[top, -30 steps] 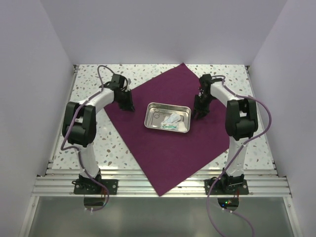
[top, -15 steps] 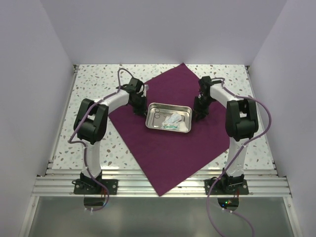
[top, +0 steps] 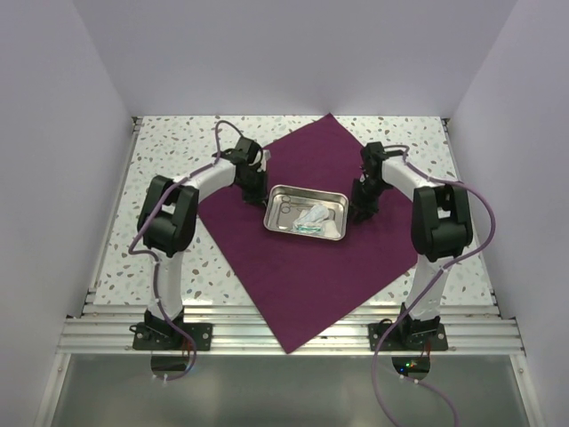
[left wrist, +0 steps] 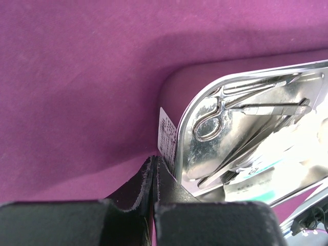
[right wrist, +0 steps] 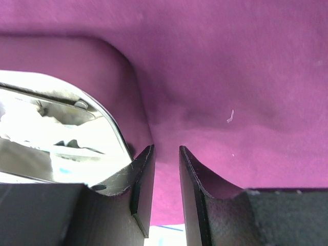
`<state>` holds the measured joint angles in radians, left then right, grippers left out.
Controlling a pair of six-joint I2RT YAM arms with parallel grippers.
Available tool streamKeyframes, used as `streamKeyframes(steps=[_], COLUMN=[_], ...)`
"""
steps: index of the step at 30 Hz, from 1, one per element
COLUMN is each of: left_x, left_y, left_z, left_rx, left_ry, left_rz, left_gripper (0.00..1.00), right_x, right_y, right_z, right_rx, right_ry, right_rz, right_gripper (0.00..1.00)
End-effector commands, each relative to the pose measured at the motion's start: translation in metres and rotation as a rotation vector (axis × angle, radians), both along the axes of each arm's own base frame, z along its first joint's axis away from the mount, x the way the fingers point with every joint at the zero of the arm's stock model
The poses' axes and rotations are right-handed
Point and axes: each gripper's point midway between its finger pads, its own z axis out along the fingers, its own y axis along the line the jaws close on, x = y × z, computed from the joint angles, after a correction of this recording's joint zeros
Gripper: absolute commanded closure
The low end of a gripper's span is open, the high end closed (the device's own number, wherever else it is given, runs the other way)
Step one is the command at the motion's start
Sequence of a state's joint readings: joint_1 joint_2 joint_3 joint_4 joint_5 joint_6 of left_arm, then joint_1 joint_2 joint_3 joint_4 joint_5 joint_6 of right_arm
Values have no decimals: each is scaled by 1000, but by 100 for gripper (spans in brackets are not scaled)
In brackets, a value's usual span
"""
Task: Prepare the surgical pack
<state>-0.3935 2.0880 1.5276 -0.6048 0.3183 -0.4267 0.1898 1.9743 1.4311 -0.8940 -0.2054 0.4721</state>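
Two arms reach in from either side toward the middle of the speckled table (top: 164,147), where the surgical pack (top: 302,289) lies spread flat as a wide purple sheet, turned so its corners point away from us, toward us and to each side. On the centre of that cloth sits a shallow metal tray (top: 302,188), and we can see metal instruments (left wrist: 271,108) and some white packaged material (top: 313,216) lying inside it. The left gripper (top: 252,197) is down at the tray's left end; from its wrist camera we see its two fingers pressed tightly together with nothing visible between them, their tips (left wrist: 154,163) just beside the tray's outer wall, close under a small white label (left wrist: 167,134) stuck there. The right gripper (top: 360,212) is low at the tray's right end, its fingers spread by a narrow gap (right wrist: 166,154) through which purple fabric and a bit of the white table show. Its inner finger (right wrist: 141,177) stands just outside the tray's rounded rim (right wrist: 110,128); we cannot tell whether it touches the metal.
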Motion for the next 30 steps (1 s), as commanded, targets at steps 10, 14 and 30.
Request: streamKeyframes(steps=[10,14,30], left_x=[4,2,14], left_y=[-26,-23,41], left_z=[17,16,32], left_rx=[-53,-44,-6], left_ry=[-27,-23,-85], left_rz=[-49,-45,71], left_gripper=[100,92,62], right_x=[-1,-1,0], right_y=[5,-6,-56], right_z=[19,18,102], right_rx=[32,-9,-176], right_ry=[-58,-55,-212], right_rz=[-3,-3,36], right_gripper=[70,69,41])
